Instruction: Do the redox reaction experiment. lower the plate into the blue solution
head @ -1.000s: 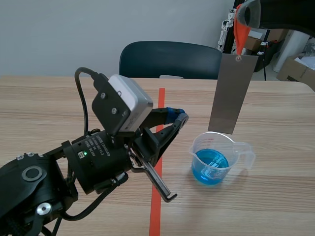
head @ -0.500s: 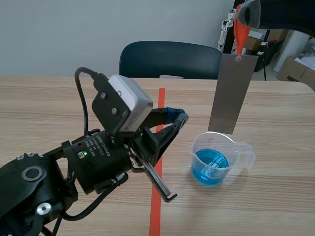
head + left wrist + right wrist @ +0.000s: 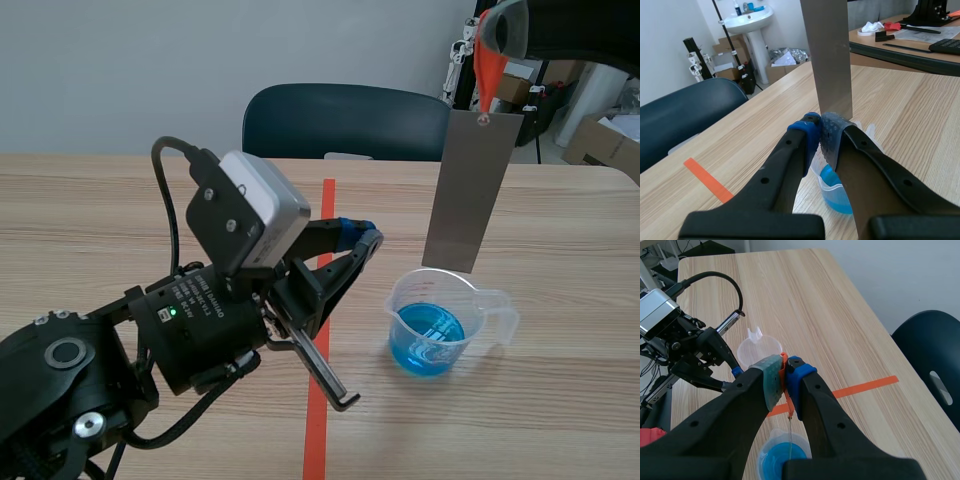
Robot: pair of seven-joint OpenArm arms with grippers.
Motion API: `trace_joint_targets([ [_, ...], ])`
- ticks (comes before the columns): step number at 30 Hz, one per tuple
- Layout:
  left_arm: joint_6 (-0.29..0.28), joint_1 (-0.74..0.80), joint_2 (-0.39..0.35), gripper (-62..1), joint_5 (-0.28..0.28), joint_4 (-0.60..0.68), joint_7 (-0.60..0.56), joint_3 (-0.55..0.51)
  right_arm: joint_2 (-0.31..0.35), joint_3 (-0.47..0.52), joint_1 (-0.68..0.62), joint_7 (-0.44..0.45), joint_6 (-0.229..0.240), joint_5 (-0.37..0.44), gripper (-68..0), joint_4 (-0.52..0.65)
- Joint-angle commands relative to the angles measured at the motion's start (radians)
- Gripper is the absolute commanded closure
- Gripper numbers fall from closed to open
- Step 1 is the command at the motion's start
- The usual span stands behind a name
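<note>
A grey metal plate [image 3: 470, 190] hangs upright from an orange strap [image 3: 488, 75], and my right gripper [image 3: 492, 25] is shut on that strap at the top right. The plate's lower edge is just above the rim of a clear beaker [image 3: 440, 320] holding blue solution [image 3: 428, 338]. In the right wrist view the right gripper [image 3: 785, 374] pinches the strap [image 3: 787, 402], with the blue solution [image 3: 775, 462] straight below. My left gripper [image 3: 366, 240] is shut on nothing, just left of the beaker. In the left wrist view the left gripper [image 3: 820, 134] meets in front of the plate [image 3: 827, 55].
An orange tape line [image 3: 322, 300] runs down the wooden table [image 3: 100, 220]. A dark chair [image 3: 345, 122] stands at the far edge. An empty clear beaker [image 3: 759, 349] sits close to the left arm in the right wrist view. Boxes [image 3: 600, 140] lie beyond the table's right corner.
</note>
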Motion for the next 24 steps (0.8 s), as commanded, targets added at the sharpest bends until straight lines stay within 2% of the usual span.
trace_joint_targets([
  [1,0.005,0.0,0.008,-4.0,-0.014,0.02,-0.016,-0.001,0.011,0.028,0.014,0.015,0.0,0.011,0.3,0.006],
  [12,0.005,0.002,0.005,-4.0,-0.014,0.02,-0.016,-0.001,0.011,0.028,0.014,0.015,0.0,0.011,0.3,0.006],
  [19,0.005,0.067,-0.002,-4.3,-0.013,0.024,-0.051,-0.042,0.011,0.028,0.014,0.016,0.0,0.008,0.3,0.006],
  [22,0.005,0.1,-0.03,-4.8,-0.013,0.035,-0.087,-0.07,0.011,0.028,0.014,0.016,0.0,0.008,0.3,0.006],
  [24,0.005,0.127,-0.065,-8.1,-0.013,0.05,-0.095,-0.088,0.011,0.028,0.014,0.016,0.0,0.008,0.3,0.006],
])
